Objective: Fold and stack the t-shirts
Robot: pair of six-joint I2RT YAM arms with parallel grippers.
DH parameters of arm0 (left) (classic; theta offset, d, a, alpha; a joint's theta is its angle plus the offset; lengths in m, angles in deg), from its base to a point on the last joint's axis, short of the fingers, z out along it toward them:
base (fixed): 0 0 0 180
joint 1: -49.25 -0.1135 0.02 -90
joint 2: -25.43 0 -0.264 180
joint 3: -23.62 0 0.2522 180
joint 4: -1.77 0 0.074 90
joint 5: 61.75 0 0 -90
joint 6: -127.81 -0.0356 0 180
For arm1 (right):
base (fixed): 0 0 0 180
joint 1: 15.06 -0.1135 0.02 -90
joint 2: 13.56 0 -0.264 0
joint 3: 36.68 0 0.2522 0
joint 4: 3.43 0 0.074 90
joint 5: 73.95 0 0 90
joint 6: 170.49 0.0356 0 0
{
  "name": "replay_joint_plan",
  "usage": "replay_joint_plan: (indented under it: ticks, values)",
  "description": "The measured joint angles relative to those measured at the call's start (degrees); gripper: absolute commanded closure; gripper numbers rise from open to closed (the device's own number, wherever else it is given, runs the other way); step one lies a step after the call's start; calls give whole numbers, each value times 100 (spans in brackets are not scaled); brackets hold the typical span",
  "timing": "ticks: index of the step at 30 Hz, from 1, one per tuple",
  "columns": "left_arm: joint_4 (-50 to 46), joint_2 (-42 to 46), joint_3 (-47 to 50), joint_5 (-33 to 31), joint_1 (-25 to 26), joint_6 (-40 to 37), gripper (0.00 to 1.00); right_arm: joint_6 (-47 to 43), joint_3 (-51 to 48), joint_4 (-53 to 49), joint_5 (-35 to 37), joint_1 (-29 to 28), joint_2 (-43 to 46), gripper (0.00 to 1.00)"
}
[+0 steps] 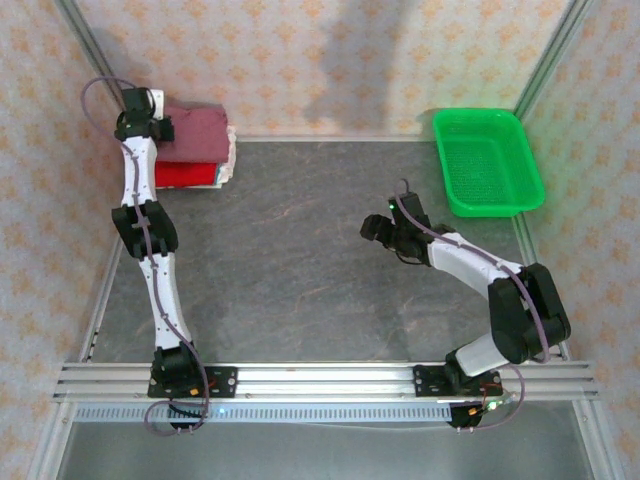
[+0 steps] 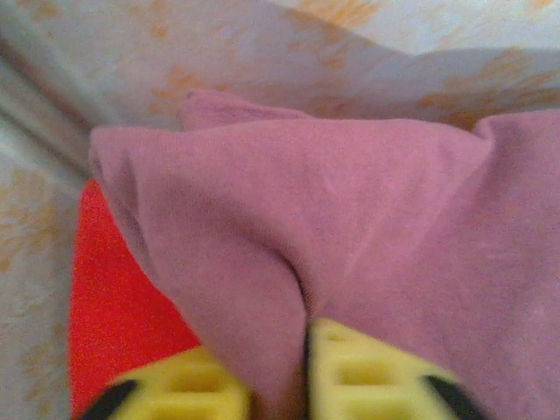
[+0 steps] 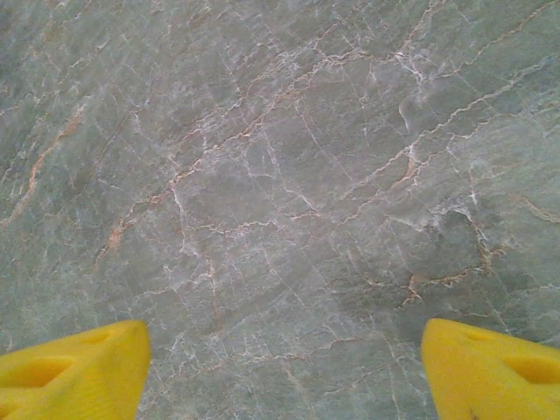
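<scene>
Shirts are stacked at the far left of the tabletop [image 1: 300, 260] — maroon t-shirt [image 1: 200, 122] on red t-shirt [image 1: 185, 174], long side left to right. Its fold is pinched in the left jaws; right jaws are spread wide, empty.

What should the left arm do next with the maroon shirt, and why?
Probably open the left gripper wide, then lift straight off. The maroon t-shirt already lies folded on the red t-shirt in the far left corner, yet a fold sits between the fingers; retreating while pinching could drag it off.
</scene>
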Motion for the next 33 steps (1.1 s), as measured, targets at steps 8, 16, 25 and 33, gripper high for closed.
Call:
replay_joint_plan:
  ticks: [8,16,25,33]
  values:
    - [118,297,-44,-1233,-188,597,0,-186,140,-157,304,0,52,17]
    - [1749,4712,4916,-1049,83,2083,0,-1115,129,302,1974,7,1045,0]
    - [5243,8518,10751,-1587,2218,2417,0,-2332,-1287,1926,3637,555,2087,1]
    - [5799,8463,13298,-2568,2345,2118,0,-2946,-2763,3296,3921,977,2124,1]
